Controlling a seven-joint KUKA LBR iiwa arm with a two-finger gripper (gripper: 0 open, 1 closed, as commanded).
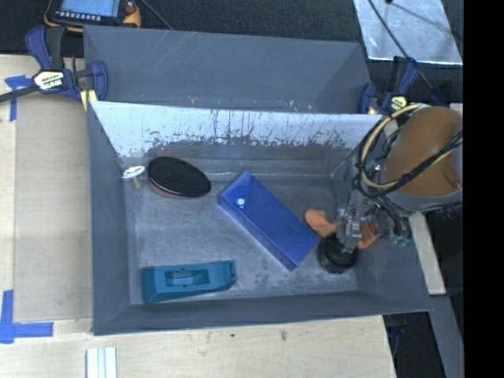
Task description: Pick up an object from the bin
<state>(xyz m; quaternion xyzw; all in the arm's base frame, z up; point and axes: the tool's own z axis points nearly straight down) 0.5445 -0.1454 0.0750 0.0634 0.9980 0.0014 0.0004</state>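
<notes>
Saw the two-finger gripper point(347, 239) low at the right end of the grey metal bin point(110, 235), beneath the arm's orange-covered wrist point(421, 160) and its loops of cable. Found it right above a small black round object point(337, 258) lying on the floor near the front right corner. Noted a soft-looking orange lump point(317, 220) just to the left of the gripper, close against it; could not tell touching from apart. Could not make out the gripper's opening, nor any hold on either thing.

Further left, right beside the orange lump, saw a long blue rectangular box point(266, 219) lying slantwise across the middle of the floor, with a small pale spot near its upper end. Well apart to the left, noted three more things: a flat teal plastic block with a recessed top point(189, 280) near the front wall, a black oval pad with a reddish edge point(179, 178) towards the back left, and just beside that pad a small pale silvery piece point(134, 173).
</notes>
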